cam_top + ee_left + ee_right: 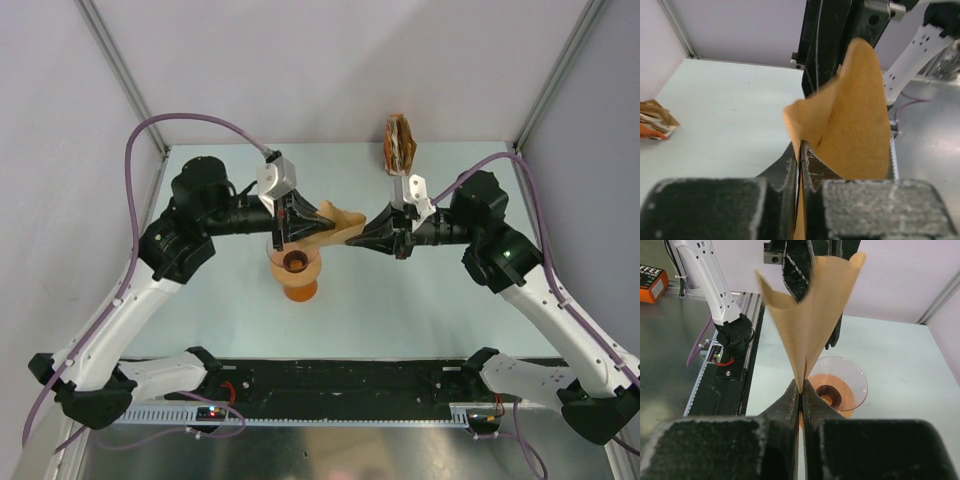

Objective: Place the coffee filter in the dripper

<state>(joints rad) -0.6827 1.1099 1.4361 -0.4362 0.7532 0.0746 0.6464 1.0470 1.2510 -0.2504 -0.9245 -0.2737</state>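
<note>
The coffee filter point(343, 226), a tan paper cone, hangs in the air between both grippers above the table. My left gripper point(322, 220) is shut on its wide rim point(850, 125). My right gripper point(366, 237) is shut on its pointed tip point(807, 330). The peach-orange translucent dripper point(296, 268) stands on the table just below and in front of the left gripper. It also shows in the right wrist view point(840, 385), below the filter, with its dark centre hole open and nothing in it.
An upright bundle of brown-and-orange papers point(401, 142) stands at the back of the table, right of centre; it also shows at the left of the left wrist view point(655, 122). A black rail point(340, 385) runs along the near edge.
</note>
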